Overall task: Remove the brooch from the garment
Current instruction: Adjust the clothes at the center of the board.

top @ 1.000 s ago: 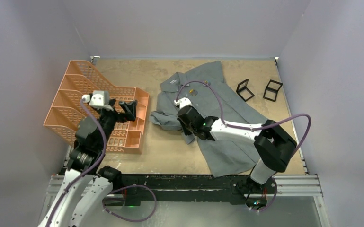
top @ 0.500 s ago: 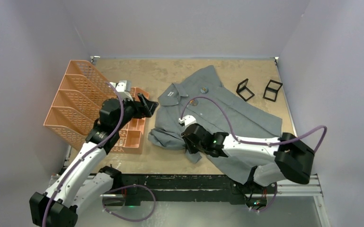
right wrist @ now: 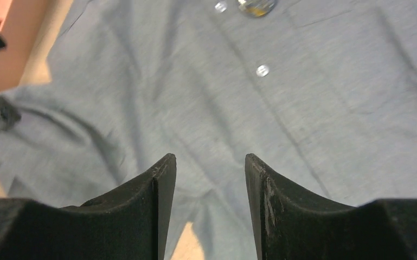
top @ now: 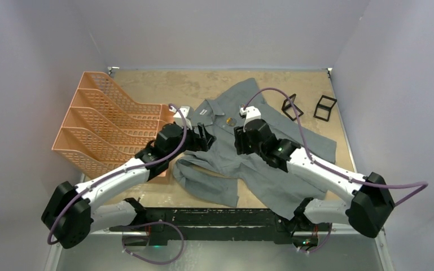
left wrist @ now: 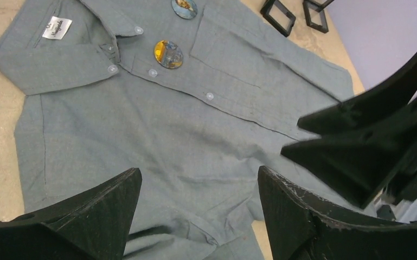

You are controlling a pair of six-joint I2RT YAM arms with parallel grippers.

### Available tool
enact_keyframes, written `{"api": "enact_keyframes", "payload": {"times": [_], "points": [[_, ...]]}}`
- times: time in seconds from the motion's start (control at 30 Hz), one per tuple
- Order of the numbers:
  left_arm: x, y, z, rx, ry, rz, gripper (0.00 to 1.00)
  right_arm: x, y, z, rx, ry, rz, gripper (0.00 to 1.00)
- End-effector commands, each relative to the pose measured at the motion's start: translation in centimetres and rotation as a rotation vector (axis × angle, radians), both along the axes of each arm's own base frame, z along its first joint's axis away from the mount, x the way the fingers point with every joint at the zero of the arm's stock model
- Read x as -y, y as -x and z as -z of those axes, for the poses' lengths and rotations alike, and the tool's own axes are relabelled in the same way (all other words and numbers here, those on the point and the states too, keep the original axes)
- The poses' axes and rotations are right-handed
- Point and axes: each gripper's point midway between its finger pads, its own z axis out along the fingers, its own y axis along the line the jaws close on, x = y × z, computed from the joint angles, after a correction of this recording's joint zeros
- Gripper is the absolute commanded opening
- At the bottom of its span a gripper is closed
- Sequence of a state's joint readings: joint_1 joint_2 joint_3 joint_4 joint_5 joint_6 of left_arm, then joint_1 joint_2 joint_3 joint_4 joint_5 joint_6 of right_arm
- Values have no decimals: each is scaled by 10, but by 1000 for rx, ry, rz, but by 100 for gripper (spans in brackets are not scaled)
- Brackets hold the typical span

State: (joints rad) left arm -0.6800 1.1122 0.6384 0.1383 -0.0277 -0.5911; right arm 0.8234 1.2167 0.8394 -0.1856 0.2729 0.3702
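Observation:
The garment point(top: 310, 138), a grey short-sleeved shirt, lies spread on the table, collar to the back left. A round orange-and-blue brooch point(top: 231, 121) is pinned by the button line below the collar; it also shows in the left wrist view point(left wrist: 168, 53) and at the top edge of the right wrist view point(right wrist: 256, 5). A second round brooch point(left wrist: 184, 7) sits further up the chest. My left gripper point(top: 203, 137) hovers open over the shirt's left side point(left wrist: 195, 179). My right gripper point(top: 240, 141) hovers open over the shirt front point(right wrist: 210, 160), a little below the brooch. Both are empty.
An orange mesh file organiser point(top: 107, 124) stands at the left, close behind my left arm. Two small black frames point(top: 292, 107) point(top: 325, 106) stand at the back right beside the shirt. Grey walls close in the table on three sides.
My left gripper swung right from the organiser to over the shirt. My right gripper moved from the near sleeve up toward the chest. The shirt shifted and its near sleeve lies flatter.

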Motion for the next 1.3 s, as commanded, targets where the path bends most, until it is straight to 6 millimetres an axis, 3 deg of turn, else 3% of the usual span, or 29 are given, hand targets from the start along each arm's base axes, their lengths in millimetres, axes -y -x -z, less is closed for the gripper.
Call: {"api": "enact_keyframes", "payload": {"times": [0.0, 0.2, 0.47, 0.67, 0.9, 1.27], "points": [[8, -12, 0, 69, 24, -52, 77, 8, -41, -14, 66, 40, 34, 54], [3, -5, 34, 34, 13, -77, 75, 2, -79, 5, 50, 106, 53, 54], [-15, 7, 75, -14, -11, -118, 71, -8, -105, 50, -22, 166, 49, 54], [-23, 15, 101, -57, -11, -143, 65, -10, -111, 87, -85, 204, 39, 51], [-34, 21, 123, -93, -35, -173, 47, -7, -117, 107, -121, 202, 44, 47], [-41, 28, 140, -121, -70, -181, 38, -2, -101, 133, -198, 225, 13, 19]]}}
